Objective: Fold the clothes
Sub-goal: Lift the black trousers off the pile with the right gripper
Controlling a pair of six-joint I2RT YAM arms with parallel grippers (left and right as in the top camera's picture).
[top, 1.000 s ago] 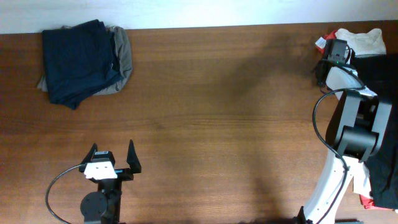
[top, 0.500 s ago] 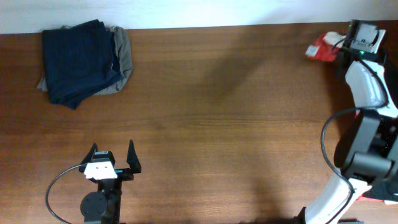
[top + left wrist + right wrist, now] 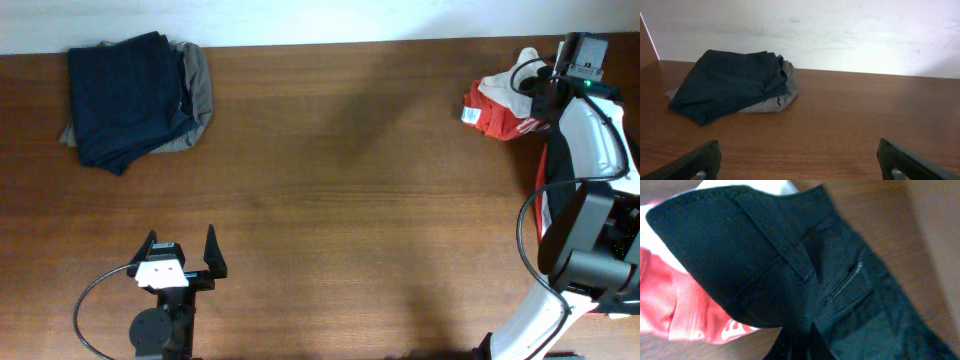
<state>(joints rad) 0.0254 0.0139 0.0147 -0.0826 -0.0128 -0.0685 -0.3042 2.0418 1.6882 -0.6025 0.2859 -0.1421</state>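
Two arms at this one. Nearest me, the left gripper [image 3: 181,240] sits low by the front edge of the wooden table [image 3: 330,200], its black fingers spread wide with nothing between them. It hasn't budged in the last second.

Further back on the right, the right gripper [image 3: 535,90] is pressed together on bunched cloth. From its wrist camera, a matte black garment [image 3: 790,255] with stitched seams and a sewn pocket slit narrows down into the pinch. A soft, crumpled red-and-white shirt [image 3: 492,108] hangs beside it; can't tell if that one's caught in the jaws too. A second ago that shirt was tucked in the far right corner. Now it's been dragged left and sits out over bare wood, with the arm stretched up along the right edge.

At the far left, against the pale wall [image 3: 840,30], a folded navy garment [image 3: 125,95] lies flat on a grey garment [image 3: 202,90] that pokes out at its right side. Same spot as before.
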